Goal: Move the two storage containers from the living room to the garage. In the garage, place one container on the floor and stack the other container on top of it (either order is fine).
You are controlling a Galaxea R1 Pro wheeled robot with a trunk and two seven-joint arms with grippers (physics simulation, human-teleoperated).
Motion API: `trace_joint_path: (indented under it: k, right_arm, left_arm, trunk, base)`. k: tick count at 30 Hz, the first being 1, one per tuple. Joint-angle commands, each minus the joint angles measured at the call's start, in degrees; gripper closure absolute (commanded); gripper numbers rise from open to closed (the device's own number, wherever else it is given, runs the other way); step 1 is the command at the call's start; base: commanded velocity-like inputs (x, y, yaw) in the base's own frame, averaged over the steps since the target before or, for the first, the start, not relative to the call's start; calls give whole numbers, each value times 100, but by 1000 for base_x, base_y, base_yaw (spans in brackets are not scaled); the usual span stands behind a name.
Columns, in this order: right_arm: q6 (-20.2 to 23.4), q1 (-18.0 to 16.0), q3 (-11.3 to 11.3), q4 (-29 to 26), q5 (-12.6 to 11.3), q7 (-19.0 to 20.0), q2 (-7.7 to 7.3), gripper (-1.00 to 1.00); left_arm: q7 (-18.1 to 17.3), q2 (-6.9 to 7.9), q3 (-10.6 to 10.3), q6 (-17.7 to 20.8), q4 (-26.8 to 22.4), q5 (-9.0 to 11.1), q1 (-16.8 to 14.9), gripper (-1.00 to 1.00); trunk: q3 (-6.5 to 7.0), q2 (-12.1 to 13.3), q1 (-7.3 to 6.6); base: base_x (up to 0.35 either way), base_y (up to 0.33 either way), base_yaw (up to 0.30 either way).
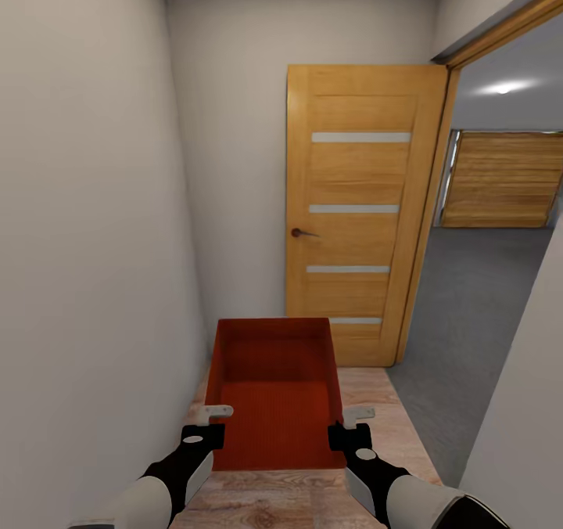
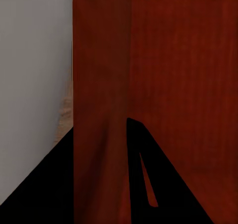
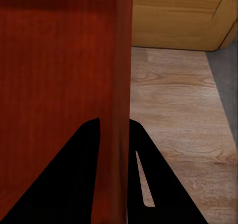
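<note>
I carry one orange-red storage container (image 1: 274, 392) in front of me, open top up and nothing inside it. My left gripper (image 1: 209, 419) is shut on its left wall, one finger on each side of the wall (image 2: 99, 134). My right gripper (image 1: 353, 421) is shut on the right wall (image 3: 114, 110) the same way. The container hangs above light wood plank flooring (image 1: 375, 427) in a narrow hallway. Through a doorway on the right lies the garage with its dark grey concrete floor (image 1: 469, 302).
An open wooden door (image 1: 356, 216) with frosted strips and a dark handle stands ahead against the end wall. A white wall (image 1: 86, 263) runs close on my left. Another white wall (image 1: 524, 427) edges the doorway at near right. A wooden garage door (image 1: 504, 181) shows far right.
</note>
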Motion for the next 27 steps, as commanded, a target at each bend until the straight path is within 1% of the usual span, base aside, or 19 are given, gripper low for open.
trace_joint_path:
  k: [1, 27]
  right_arm:
    - [-43, -3, -30, 25, -169, -38, 2, 100]
    - [-47, -3, -29, 25, -169, -38, 2, 100]
  left_arm:
    - [24, -7, 325, 22, -298, -129, -6, 100]
    - [24, -15, 326, 22, -298, -121, -6, 100]
  trunk:
    - [-8, -6, 0]
    - [-8, -6, 0]
  base:
    - [5, 0, -238]
    - [0, 0, -278]
